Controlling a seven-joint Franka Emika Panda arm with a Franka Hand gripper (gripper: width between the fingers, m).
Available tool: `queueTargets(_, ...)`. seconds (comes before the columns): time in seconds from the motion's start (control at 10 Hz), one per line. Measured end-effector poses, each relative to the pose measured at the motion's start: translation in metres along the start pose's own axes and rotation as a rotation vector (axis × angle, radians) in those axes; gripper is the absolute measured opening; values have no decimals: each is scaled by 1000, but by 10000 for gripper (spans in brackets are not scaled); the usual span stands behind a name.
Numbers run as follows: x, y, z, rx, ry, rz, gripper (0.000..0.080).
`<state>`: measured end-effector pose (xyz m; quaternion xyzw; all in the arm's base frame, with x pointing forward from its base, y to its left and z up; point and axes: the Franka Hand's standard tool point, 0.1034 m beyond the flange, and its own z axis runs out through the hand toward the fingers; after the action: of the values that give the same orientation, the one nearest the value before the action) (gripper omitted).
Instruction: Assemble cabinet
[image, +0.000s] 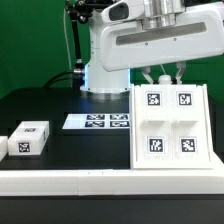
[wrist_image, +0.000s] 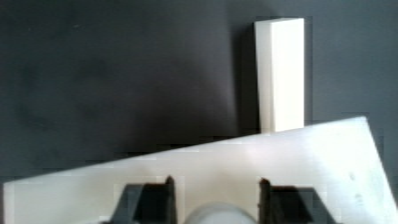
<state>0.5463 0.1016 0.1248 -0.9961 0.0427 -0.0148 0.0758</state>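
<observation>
The cabinet (image: 168, 125) lies on the black table (image: 40, 105) toward the exterior view's right. Its broad white face is tilted up to the camera, and its near edge is just behind the long white rail (image: 90, 182) that runs along the table's front edge. Four square black-and-white tags sit on that face in two rows of two, each on its own raised white block.

The arm (image: 150, 40) reaches down from the table's back edge, and the gripper (image: 163, 78) hangs at the cabinet's far edge. Its two fingers (image: 150, 76) come down on either side of a white knob. In the wrist view the gripper (wrist_image: 215, 186) shows as two dark fingers (wrist_image: 146, 200) set a little apart, with the white slab of the cabinet (wrist_image: 267, 160) across them. A pale rounded shape sits low between the fingers. I cannot tell whether the fingers touch the cabinet or only stand around its edge.

The marker board (image: 100, 122) lies flat near the middle of the table, just beside the cabinet on the exterior view's left. Further toward the table's left edge in that view sits a small white block (image: 28, 138) with two tags, well apart from the cabinet. The wrist view also shows a long plain white strip (wrist_image: 279, 75) on the dark tabletop beyond the cabinet, possibly the rail.
</observation>
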Motion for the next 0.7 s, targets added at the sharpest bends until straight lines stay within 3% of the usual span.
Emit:
queueTargets(0.5, 4, 2, -14, 3, -19, 4, 219)
queueTargets(0.7, 7, 4, -13, 4, -20, 3, 219)
